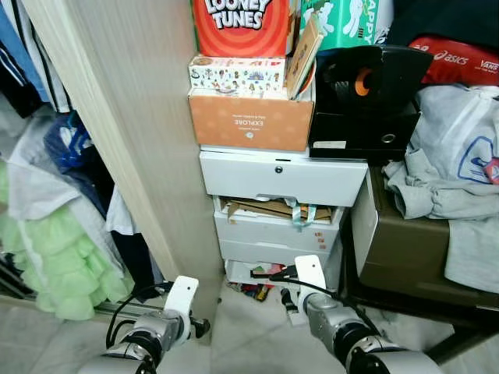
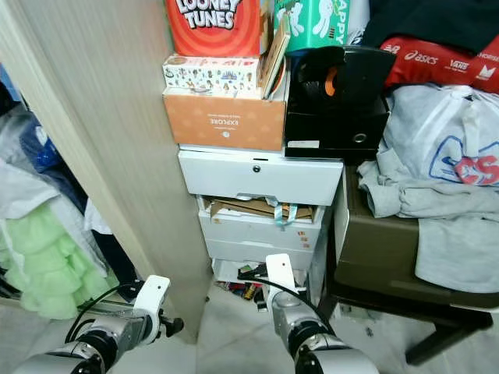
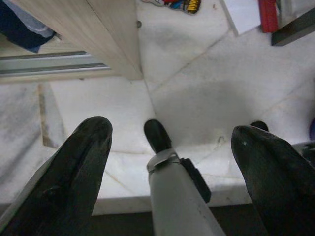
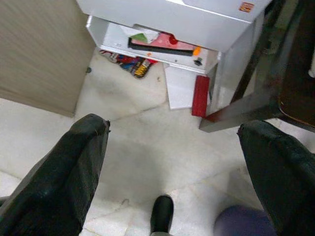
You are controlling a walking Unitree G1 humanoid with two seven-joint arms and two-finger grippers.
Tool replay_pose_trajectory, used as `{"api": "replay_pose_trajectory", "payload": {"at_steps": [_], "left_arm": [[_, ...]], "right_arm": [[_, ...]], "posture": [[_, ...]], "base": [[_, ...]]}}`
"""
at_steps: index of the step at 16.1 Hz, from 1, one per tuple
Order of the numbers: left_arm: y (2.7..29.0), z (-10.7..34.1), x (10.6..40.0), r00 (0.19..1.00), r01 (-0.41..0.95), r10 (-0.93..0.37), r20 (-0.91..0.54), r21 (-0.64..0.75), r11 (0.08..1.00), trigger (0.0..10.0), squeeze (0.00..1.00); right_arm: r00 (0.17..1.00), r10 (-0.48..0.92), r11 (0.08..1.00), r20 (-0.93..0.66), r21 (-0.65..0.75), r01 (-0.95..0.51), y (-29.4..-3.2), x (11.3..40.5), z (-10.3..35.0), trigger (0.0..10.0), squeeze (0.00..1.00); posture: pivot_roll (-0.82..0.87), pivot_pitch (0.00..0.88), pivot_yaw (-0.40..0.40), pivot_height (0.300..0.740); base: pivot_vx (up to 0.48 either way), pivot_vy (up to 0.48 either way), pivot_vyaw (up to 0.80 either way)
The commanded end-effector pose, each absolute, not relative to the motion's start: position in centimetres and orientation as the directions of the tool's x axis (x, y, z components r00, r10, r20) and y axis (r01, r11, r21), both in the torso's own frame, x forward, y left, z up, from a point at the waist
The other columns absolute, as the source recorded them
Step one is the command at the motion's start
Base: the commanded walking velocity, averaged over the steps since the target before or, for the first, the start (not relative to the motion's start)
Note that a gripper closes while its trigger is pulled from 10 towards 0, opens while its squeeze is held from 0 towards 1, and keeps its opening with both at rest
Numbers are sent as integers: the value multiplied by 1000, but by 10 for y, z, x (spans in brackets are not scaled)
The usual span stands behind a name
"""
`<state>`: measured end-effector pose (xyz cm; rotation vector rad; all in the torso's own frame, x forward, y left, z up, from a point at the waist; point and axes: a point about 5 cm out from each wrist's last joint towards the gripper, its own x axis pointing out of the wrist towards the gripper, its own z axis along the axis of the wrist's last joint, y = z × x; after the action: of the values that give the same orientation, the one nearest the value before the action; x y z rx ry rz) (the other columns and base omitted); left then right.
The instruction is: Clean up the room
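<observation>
Hanging low before the white drawer unit (image 1: pixel 281 178), both arms point down at the floor (image 1: pixel 249 335) in the head views. The left gripper (image 3: pixel 170 162) has fingers (image 3: pixel 74 167) spread apart over marble tiles. The right gripper (image 4: pixel 170 162), fingers (image 4: pixel 74 167) likewise apart, faces the scattered clutter (image 4: pixel 130 64) and a red book (image 4: pixel 200 96) under the bottom drawer.

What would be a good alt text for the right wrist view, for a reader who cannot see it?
The open right gripper hangs above a pale marble floor, facing a white drawer unit. Small colourful items, a white sheet and a red flat object lie on the floor at the unit's base.
</observation>
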<state>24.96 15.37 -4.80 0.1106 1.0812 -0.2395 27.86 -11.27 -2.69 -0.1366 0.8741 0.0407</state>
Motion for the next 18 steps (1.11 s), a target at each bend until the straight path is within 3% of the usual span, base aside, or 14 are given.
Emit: {"api": "replay_pose_trajectory", "payload": {"at_steps": [1, 5, 7, 13, 18], "left_arm": [[155, -46, 252, 457, 243, -131, -880, -19, 970, 10000, 0], [154, -46, 252, 459, 248, -137, -878, -22, 969, 10000, 0], [154, -46, 252, 458, 248, -138, -878, -23, 969, 10000, 0], [154, -47, 252, 456, 247, -140, -879, -26, 969, 10000, 0], [153, -47, 252, 456, 253, -140, -879, -23, 967, 10000, 0]], "right_arm": [[641, -23, 992, -768, -98, -82, -113, 280, -26, 10000, 0], [645, -21, 991, -764, -102, -89, -113, 280, -25, 10000, 0], [643, -22, 991, -765, -103, -89, -113, 280, -26, 10000, 0], [642, -18, 989, -766, -109, -101, -112, 280, -26, 10000, 0], [645, -16, 989, -764, -107, -102, -111, 280, -26, 10000, 0]], "posture": [[-138, 0, 29, 740], [-140, 0, 28, 740], [-140, 0, 28, 740], [-139, 0, 27, 740], [-138, 0, 28, 740]], "base": [[0, 0, -800], [0, 0, 0], [0, 281, 0], [0, 309, -663], [0, 301, 0]]}}
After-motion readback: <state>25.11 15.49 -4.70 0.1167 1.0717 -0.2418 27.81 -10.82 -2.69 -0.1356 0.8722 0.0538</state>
